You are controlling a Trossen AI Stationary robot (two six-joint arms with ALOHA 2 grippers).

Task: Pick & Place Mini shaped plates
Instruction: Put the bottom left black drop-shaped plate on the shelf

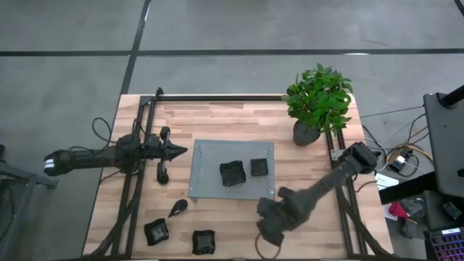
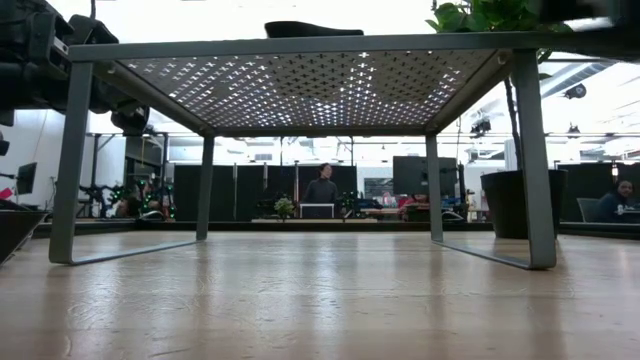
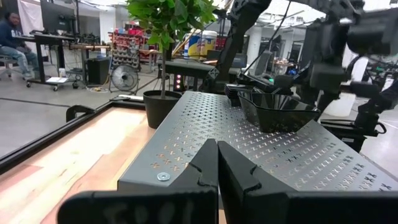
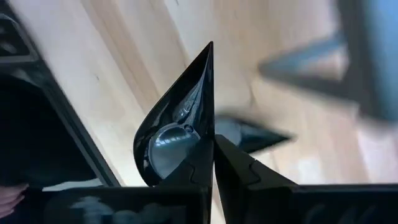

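Note:
The grey perforated tray stands on legs at the table's middle and carries two mini shaped plates. Three more lie on the wood near the front left: a teardrop one and two squarish ones. My right gripper is in front of the tray's near right corner, pointing down, shut on a dark glossy teardrop plate. My left gripper waits shut and level, left of the tray. My right gripper pinches the teardrop plate at its rim near the rounded end between its two fingers, coming from above and pointing down. The plate stands on edge in the hold, its pointed tip away from the fingers, clear of the wood.
A potted green plant stands at the tray's far right. Black frame rails run along both table sides. Wood with plates on it lies in front of the tray. People sit in the room beyond the table.

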